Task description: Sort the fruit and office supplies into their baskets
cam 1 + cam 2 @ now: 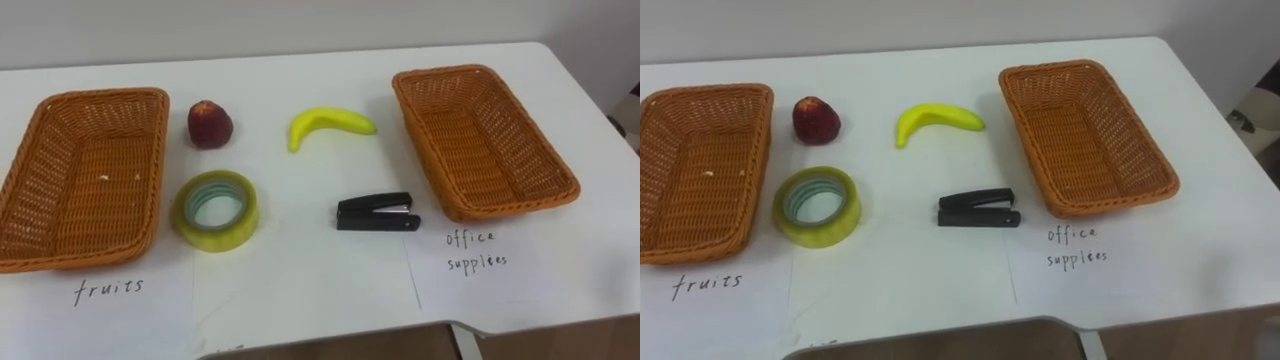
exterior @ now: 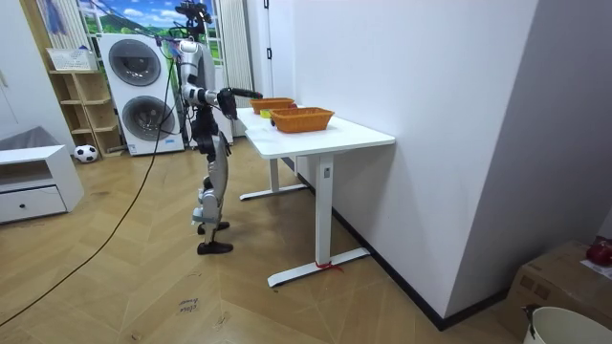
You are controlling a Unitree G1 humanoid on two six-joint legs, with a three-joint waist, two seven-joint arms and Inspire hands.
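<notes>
Banana and apple lie mid-table, tape and stapler toward its near edge; the hand, open or closed, I cannot tell.

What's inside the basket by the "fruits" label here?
The fruits basket shows a bare wicker floor with a few pale specks and no item. Its near wall hides its own inner face and the floor edge behind it.

Left basket and right basket sit by the table's side edges — between them, apple and banana behind tape and stapler.
</notes>
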